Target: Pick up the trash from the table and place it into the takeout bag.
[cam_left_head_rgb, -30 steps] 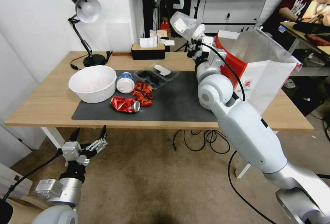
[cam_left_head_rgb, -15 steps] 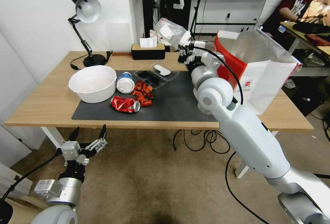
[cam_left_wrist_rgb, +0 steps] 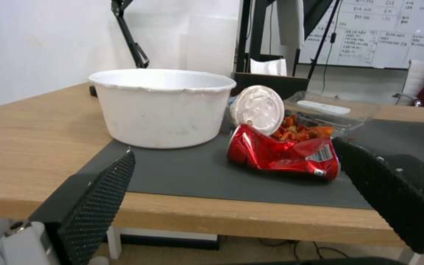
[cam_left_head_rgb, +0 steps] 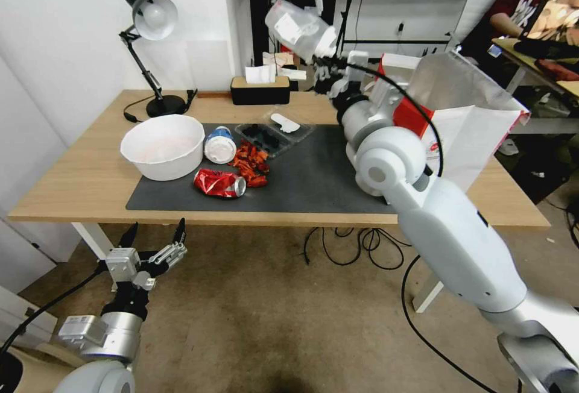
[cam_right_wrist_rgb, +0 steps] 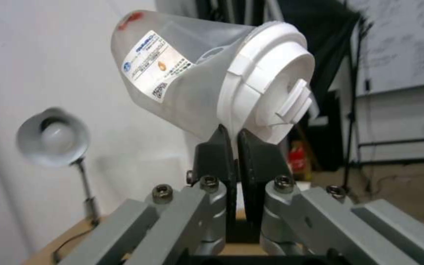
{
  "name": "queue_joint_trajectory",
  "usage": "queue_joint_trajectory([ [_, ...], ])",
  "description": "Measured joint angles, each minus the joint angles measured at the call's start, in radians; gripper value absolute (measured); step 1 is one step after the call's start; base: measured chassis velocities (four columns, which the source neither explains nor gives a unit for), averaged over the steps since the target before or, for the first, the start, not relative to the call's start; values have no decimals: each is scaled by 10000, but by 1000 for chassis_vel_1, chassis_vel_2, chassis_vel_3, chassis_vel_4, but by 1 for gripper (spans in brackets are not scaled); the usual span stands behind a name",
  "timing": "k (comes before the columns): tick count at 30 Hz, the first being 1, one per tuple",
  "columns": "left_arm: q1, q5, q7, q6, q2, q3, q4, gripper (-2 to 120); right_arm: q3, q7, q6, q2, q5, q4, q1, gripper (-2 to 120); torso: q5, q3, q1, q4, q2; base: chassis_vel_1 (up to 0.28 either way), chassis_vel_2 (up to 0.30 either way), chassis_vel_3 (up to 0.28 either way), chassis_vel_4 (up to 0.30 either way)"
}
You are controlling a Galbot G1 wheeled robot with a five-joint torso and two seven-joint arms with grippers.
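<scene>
table point(cam_left_head_rgb: 72, 182) of light wood with dark mat point(cam_left_head_rgb: 301, 182), right hand point(cam_left_head_rgb: 324, 67) pinching clear plastic cup point(cam_left_head_rgb: 298, 30), left hand point(cam_left_head_rgb: 154, 237) released in front of near edge

Head view overlooks table point(cam_left_head_rgb: 84, 182), left wrist low at its edge, right wrist upward.

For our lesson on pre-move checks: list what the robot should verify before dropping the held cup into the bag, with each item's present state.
1. Right gripper pinches the clear plastic cup at its lid rim: ok.
2. Cup above the takeout bag opening: not ok, it hangs left of it.
3. Bag mouth open: ok.
4. Bag upright on the table: ok.
5. Left gripper open, in front of the table edge: ok.
6. Room inside bag: cannot tell.
</scene>
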Motion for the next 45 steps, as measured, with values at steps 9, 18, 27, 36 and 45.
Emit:
queue_joint_trajectory([
  [9, -37, 14, 3, -2, -7, 36, 59, 100, 509, 1104, -469, -483, -425, -216, 606, 2, -2, -1, 0, 0, 1, 0, 0, 0, 0],
  [18, -105, 27, 4, -12, -4, 90, 171, 100, 1058, 2677, -1097, -1333, -748, -374, 527, 2, -1, 0, 1, 1, 2, 0, 0, 0, 0],
  [27, -105, 28, 7, -26, 10, 165, 188, 100, 1535, 3157, -1143, -2437, -94, 509, -614, 2, 0, 0, 1, -1, 3, 0, 0, 0, 0],
  [36, -35, 45, 12, -37, -11, 227, 130, 100, 1716, 3358, -937, -2606, 45, 754, -1084, 17, -2, -1, 1, 0, 3, 0, 0, 0, 0],
  [45, 1, 56, 13, -42, -11, 227, 59, 100, 1738, 3326, -859, -2592, 32, 864, -1184, 51, -3, 0, 0, 1, 2, 0, 0, 0, 0],
])
